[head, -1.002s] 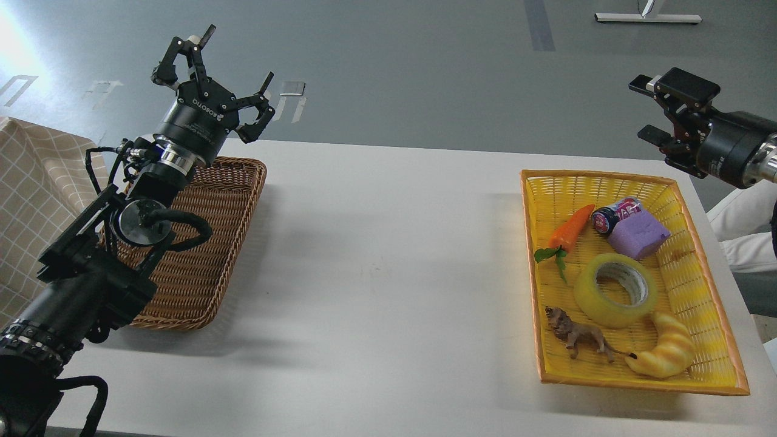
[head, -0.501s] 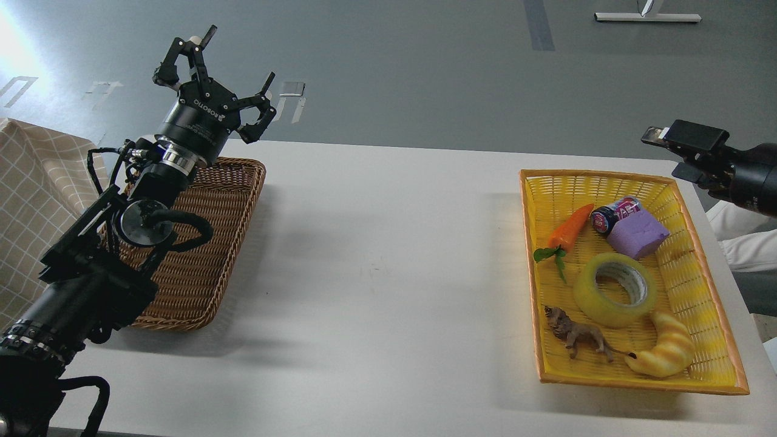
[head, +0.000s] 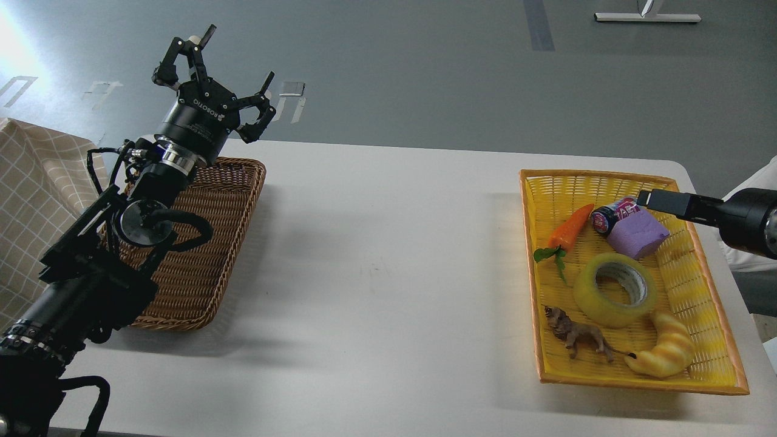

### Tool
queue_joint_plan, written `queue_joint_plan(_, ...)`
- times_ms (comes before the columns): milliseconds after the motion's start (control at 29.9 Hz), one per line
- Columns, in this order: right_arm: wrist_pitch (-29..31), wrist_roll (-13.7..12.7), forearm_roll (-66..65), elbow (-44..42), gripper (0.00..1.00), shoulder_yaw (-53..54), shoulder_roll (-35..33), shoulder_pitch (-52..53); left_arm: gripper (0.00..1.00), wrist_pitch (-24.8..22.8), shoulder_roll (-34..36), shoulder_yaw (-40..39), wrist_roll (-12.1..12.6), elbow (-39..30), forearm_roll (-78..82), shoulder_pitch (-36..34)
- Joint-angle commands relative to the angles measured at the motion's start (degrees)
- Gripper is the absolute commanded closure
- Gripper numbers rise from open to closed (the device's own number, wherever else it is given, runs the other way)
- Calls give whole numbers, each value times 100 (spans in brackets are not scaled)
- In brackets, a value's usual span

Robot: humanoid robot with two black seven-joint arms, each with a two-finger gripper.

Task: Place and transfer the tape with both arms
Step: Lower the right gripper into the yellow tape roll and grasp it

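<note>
Our right gripper [head: 651, 198] hangs over the far right corner of the yellow basket [head: 704, 285], above the purple block [head: 637, 234]; we cannot tell its finger state. The tape [head: 614, 290] lies flat nearer the basket's middle, apart from it. Our left gripper [head: 212, 73], fingers spread, holds nothing above the wicker basket [head: 206, 267]. The white table [head: 388, 255] is bare between the baskets.
</note>
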Motion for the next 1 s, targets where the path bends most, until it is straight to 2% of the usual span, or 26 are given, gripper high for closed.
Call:
queue_joint_plan(0, 0, 0, -529, 30, 2, -225, 46, 3, 2, 0, 0, 0, 0, 0, -3, 0)
queue_joint_plan(401, 0, 0, -1180, 109, 5, -876, 54, -5, 2, 0, 0, -9, 0, 0, -21, -26)
queue_joint_plan(969, 0, -9, -1629, 83, 17, -1034, 257, -190, 2, 0, -35, -9, -9, 0, -38, -17)
